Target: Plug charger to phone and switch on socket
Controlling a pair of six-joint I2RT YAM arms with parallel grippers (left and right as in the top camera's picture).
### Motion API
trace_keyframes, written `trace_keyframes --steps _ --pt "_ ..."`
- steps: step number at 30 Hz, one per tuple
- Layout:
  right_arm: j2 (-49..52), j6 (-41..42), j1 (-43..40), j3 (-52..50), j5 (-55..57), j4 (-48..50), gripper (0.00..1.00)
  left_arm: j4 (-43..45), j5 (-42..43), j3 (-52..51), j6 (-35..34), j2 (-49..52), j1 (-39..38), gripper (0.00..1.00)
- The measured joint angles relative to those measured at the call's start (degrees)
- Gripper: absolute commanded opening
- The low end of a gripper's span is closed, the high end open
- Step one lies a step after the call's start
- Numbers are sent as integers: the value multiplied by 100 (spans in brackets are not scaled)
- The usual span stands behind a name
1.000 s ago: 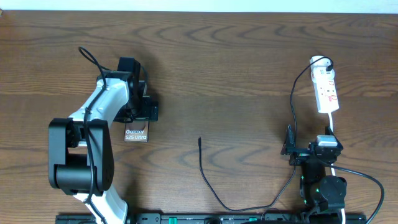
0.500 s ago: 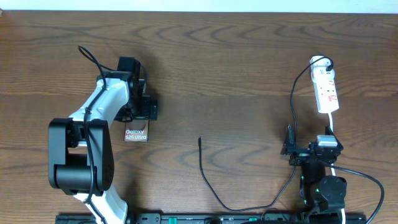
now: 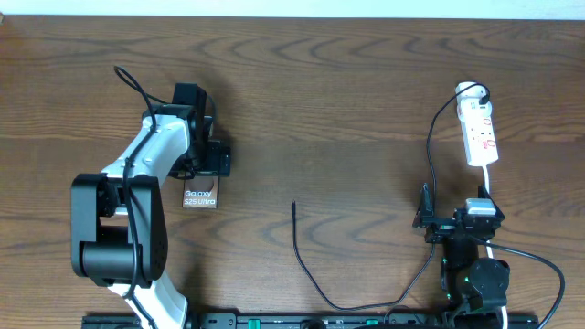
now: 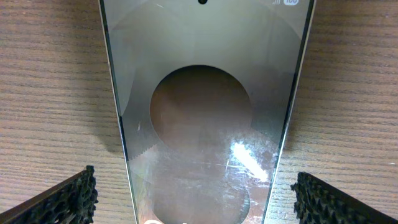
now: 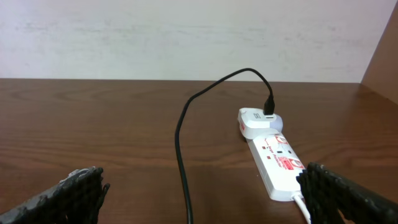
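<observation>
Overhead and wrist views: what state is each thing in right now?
Phone: flat on table, unplugged.
Charger: tip lying loose, apart from phone.
Socket: adapter plugged in, switch position unclear.
Left gripper: open, straddling phone.
Right gripper: open, empty.

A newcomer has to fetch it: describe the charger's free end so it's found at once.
On the wooden table, find the white socket at the far right. The thin black charger leaves it, loops along the near edge and ends mid-table, right of the phone. Unlike the thicker arm cables, it stops in a small straight plug tip.
</observation>
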Motion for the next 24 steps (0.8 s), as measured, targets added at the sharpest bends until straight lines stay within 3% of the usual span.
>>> trace_keyframes --steps 24 --pt "0 0 0 0 0 -2 99 109 44 2 7 302 48 98"
